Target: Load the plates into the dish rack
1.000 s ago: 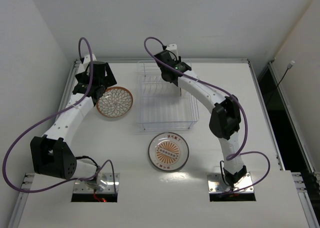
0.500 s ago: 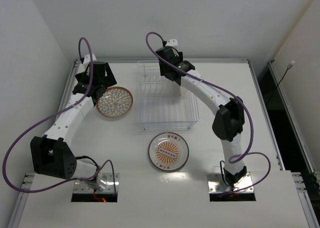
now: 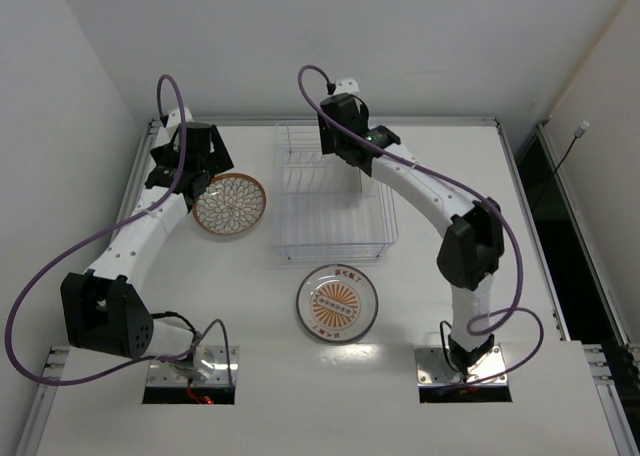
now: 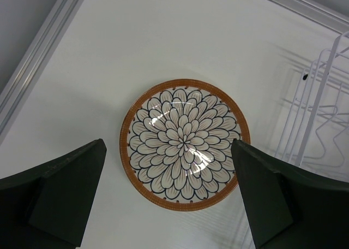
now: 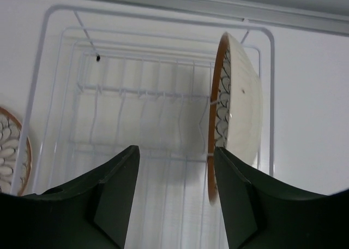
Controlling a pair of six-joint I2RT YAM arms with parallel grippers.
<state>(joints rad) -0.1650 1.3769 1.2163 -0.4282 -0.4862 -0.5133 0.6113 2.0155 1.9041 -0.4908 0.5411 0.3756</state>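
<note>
**One plate racked, two left on the tabletop**

Done so far: one brown-rimmed plate [image 5: 240, 96], standing on edge in the dish rack [image 5: 136, 90], held upright by the wires at the rack's end. Sits just ahead and to the right of the right tool [image 5: 175, 150]. That tool open over the rack, fingers [image 5: 114, 194] parted with nothing between them and no grip on the plate. Impossible to tell from the wrist view about any contact between the right-hand finger and the plate's rim. Judged released and seated, leaning a little.

Left to do: two plates.

Directly below the left tool [image 4: 166, 144], centred between its fingers [image 4: 60, 189]: the second brown-rimmed plate [image 4: 185, 112], flat on the tabletop [image 3: 250, 306], with the rack's wires just off to that tool's right. Tool spread wide, about as wide as the plate's rim, hanging above it and not touching as far as can be seen. Looks lined up for the next pickup, but no grasp made yet.

Well away from both tools, back toward the arm bases on the near side of the rack: the sunburst plate [image 3: 337, 303], flat, untouched, apart from the rack.

About a third of the way through, by count. Ample free room in the rack, left of the standing plate, for the other two.
</note>
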